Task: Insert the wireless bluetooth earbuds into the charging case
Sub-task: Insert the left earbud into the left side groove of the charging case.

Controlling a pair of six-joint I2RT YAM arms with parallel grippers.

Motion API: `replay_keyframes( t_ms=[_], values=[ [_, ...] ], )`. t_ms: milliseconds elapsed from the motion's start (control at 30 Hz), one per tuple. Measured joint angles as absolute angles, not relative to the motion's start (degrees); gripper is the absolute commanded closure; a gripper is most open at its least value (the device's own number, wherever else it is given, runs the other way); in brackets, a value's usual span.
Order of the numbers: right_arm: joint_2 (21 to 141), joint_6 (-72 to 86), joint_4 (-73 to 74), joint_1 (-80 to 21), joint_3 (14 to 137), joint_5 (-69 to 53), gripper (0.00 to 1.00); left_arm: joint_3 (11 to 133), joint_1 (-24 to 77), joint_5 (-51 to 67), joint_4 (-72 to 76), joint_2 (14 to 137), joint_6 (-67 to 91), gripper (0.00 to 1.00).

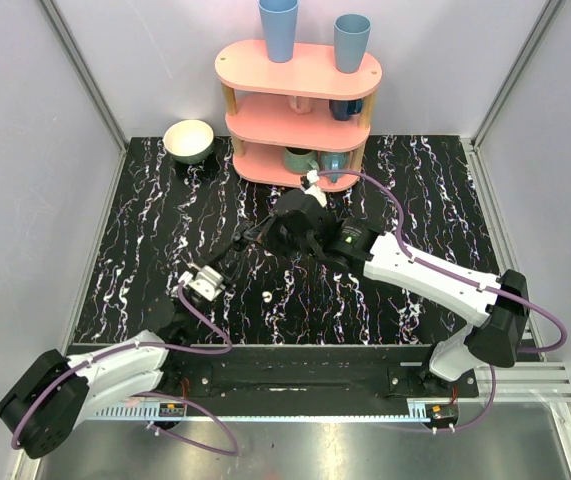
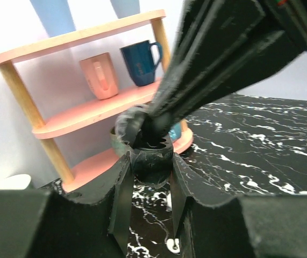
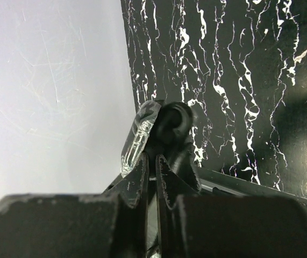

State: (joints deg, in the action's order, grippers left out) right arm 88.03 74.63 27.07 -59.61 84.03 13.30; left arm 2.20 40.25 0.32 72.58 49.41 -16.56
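- Bowl point(image 1: 188, 140), pale and round, is sitting at the far left of the black, white-veined table point(image 1: 435, 200), just left of the shelf.
- Left arm is reaching in from the near left corner toward the middle of the table. Its left gripper point(image 2: 150, 164) is pressing both fingers point(image 2: 122, 183) against the sides of the charging case point(image 2: 152, 151), holding it firmly.
- Charging case is looking dark and round in the wrist views, with its hollow facing up and a clear lid point(image 3: 137, 134) standing open at one side. From above it is lying hidden where the two grippers are meeting, in front of the shelf.
- Earbud point(image 1: 267, 296), a tiny white piece, is lying on the table on the near side of the grippers, apart from the case and outside it. Only this one is showing clearly from above.
- Shelf point(image 1: 298, 70), pink with three tiers, is standing at the back centre, carrying two blue cups point(image 1: 278, 28) on top and a pink mug point(image 2: 99, 75) and a dark blue mug point(image 2: 141, 62) on the middle tier.
- Right arm is stretching in from the near right corner. Its right gripper point(image 3: 154, 158) is pointing its tips into the open top of the case, jaws drawn almost together with only a sliver between them. Whether anything is being pinched there cannot be told.
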Motion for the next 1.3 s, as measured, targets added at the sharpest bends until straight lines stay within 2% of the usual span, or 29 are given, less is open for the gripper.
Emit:
replay_keyframes(
  t_ms=[300, 1300],
  values=[
    [88.05, 74.63, 27.03, -59.61, 84.03, 12.25, 1.00, 2.20, 40.34, 3.88, 73.89, 52.29, -16.21, 1.00],
    [89.76, 77.97, 29.65, -59.18, 84.12, 11.40, 1.00, 2.20, 40.40, 2.72, 72.53, 53.12, -25.56, 1.00]
  ],
)
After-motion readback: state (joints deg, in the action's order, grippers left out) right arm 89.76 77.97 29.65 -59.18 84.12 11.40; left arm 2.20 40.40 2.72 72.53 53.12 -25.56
